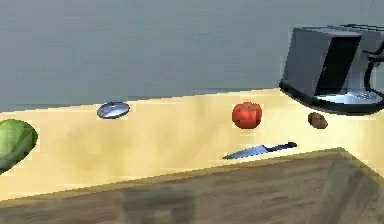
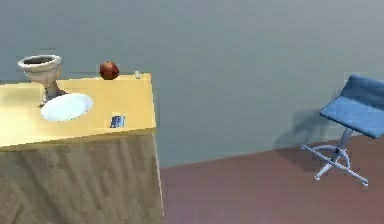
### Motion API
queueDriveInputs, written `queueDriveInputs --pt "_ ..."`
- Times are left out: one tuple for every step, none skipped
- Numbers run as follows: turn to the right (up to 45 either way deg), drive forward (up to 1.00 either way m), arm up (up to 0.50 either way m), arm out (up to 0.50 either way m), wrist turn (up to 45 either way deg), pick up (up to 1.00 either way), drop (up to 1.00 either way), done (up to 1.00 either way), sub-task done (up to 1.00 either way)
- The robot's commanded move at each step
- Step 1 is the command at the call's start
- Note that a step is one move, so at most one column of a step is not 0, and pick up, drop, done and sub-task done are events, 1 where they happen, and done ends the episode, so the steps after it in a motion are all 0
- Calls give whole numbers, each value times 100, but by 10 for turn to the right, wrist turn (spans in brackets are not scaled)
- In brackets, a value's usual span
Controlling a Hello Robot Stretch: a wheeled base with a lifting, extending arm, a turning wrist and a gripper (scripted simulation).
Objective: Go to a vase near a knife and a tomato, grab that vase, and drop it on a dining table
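Observation:
A red tomato (image 1: 247,114) sits on the pale wooden counter (image 1: 170,135) toward the forward view's right. In front of it lies a knife (image 1: 260,151) with a blue-grey blade and dark handle, near the counter's front edge. In the arm side view a grey-brown vase (image 2: 42,75), wide at the mouth and narrow at the foot, stands at the far left of a yellow-topped counter (image 2: 120,100).
A black coffee machine (image 1: 330,66) fills the counter's right end, a small brown lump (image 1: 318,121) before it. A grey lid-like disc (image 1: 113,110) and a green rounded thing (image 1: 14,143) lie left. Beside the vase: a white plate (image 2: 67,107), a red apple-like ball (image 2: 109,70), a small card (image 2: 118,121). A blue chair (image 2: 352,125) stands on bare floor.

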Motion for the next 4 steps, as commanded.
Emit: queueDriveInputs --pt "-450 0 0 0 0 0 0 0 0" --pt "-450 0 0 0 0 0 0 0 0" --pt "-180 0 0 0 0 0 0 0 0" --pt "450 0 0 0 0 0 0 0 0"
